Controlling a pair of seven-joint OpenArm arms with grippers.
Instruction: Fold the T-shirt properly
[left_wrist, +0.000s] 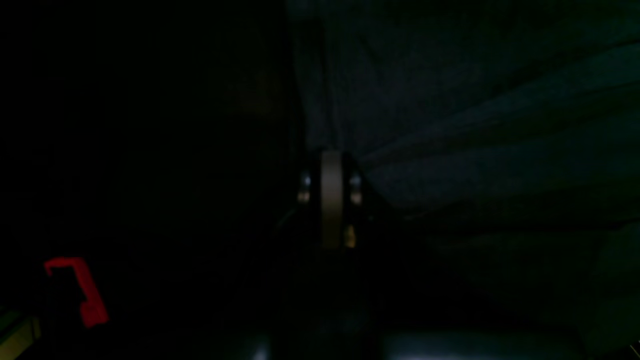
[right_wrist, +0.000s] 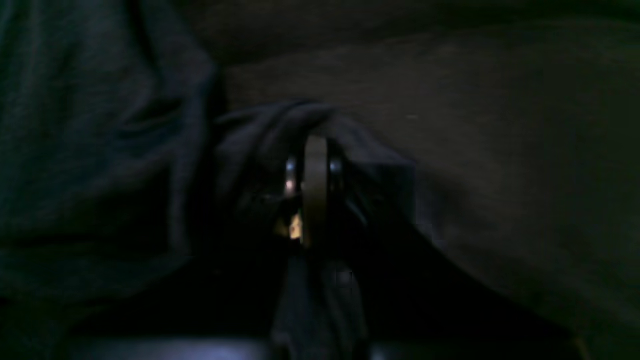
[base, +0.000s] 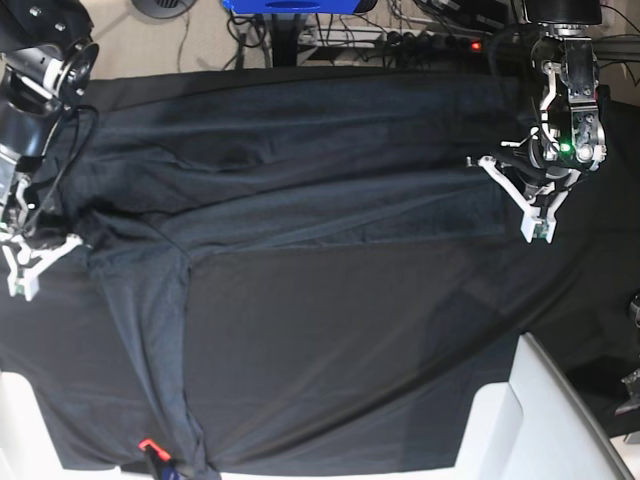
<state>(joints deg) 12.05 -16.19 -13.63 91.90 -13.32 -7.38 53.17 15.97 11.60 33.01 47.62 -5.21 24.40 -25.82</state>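
**Both end effectors closed on the T-shirt at opposite edges**

The T-shirt lies spread across the far half of the table, which is draped in a blacker, smoother cloth. It stretches between the two end effectors, with one strip of fabric trailing toward the near table edge.

The right end effector sits at one side of the garment. In the right wrist view its jaws are pressed together, with a bunched fold of grey knit pinched at the tips; the rest of the shirt hangs off to its one side, the bare table cloth to the other.

The left end effector is at the opposite side, also closed. In its very dark wrist view, creased fabric runs from its tips outward, apparently gripped, though the contact itself is hard to make out.

A red mark shows near the near table edge.
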